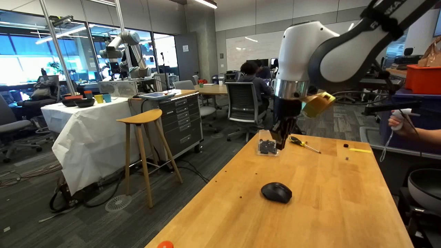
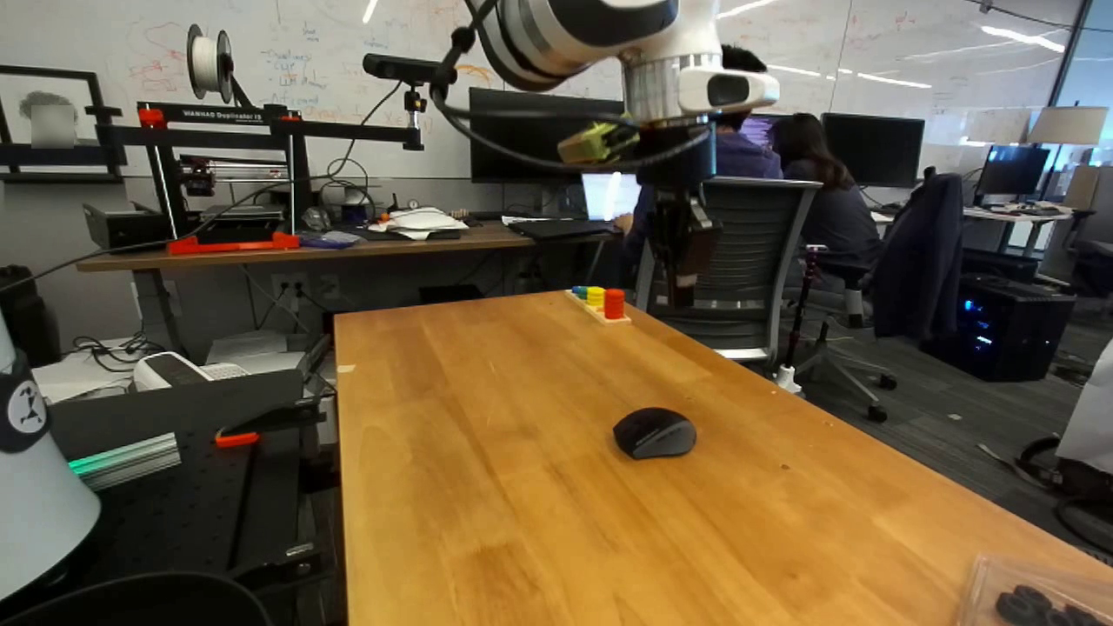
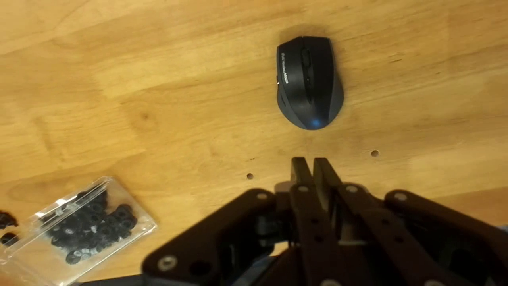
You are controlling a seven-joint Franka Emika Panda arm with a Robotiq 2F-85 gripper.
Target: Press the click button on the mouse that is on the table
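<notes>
The black mouse (image 1: 276,192) lies on the honey-coloured table (image 1: 310,227). It also shows in an exterior view (image 2: 654,433) and in the wrist view (image 3: 309,79). In the wrist view its buttons and scroll wheel point away from my fingers, and a blue light glows at its near, rear end. My gripper (image 1: 278,143) hangs above the table, fingers down, apart from the mouse; it shows also in an exterior view (image 2: 683,291). In the wrist view the fingertips (image 3: 310,159) are nearly together, with a narrow gap and nothing between them. The mouse is not hidden.
A clear plastic case (image 3: 91,230) of small black parts lies near the table edge; it also shows in an exterior view (image 1: 268,148). A yellow-black screwdriver (image 1: 299,142) lies close by. A coloured peg toy (image 2: 613,304) stands at the table's far end in an exterior view.
</notes>
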